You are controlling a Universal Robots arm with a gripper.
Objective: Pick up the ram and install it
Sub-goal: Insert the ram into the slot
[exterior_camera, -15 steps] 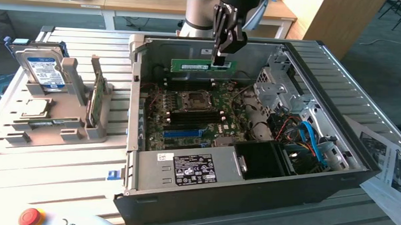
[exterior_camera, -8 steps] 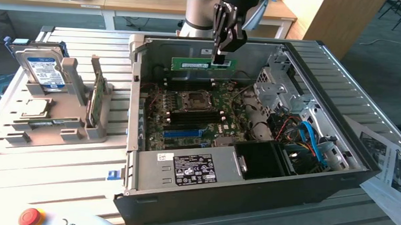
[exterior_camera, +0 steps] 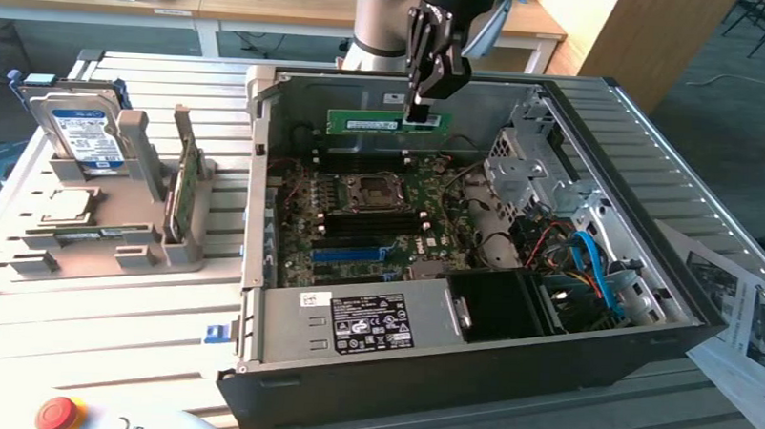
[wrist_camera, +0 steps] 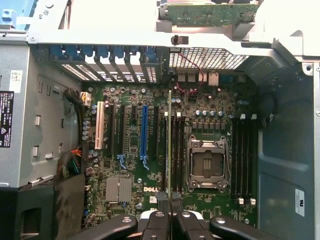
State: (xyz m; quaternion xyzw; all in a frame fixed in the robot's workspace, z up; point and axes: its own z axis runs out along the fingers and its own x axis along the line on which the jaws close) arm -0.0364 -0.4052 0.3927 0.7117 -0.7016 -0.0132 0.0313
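Observation:
The ram (exterior_camera: 383, 123), a long narrow green stick with a white label, hangs level above the open computer case (exterior_camera: 684, 325), over the back part of the motherboard (exterior_camera: 307, 260). My gripper (exterior_camera: 419, 112) is shut on one end of it, pointing straight down. In the wrist view the ram (wrist_camera: 169, 145) shows edge-on as a thin line running out from between my fingertips (wrist_camera: 170, 200). It lines up along the dark memory slots (wrist_camera: 178, 150) beside the processor socket (wrist_camera: 207, 163), still clear above them.
A grey holder (exterior_camera: 127, 234) at the exterior view's left carries a silver hard drive (exterior_camera: 85, 133) and a broader green card (exterior_camera: 184, 184). The case's power supply (exterior_camera: 366, 324), drive cage (exterior_camera: 531, 172) and cables (exterior_camera: 591, 265) ring the motherboard. Papers (exterior_camera: 748, 323) lie at the right, a red button (exterior_camera: 60, 413) at the front.

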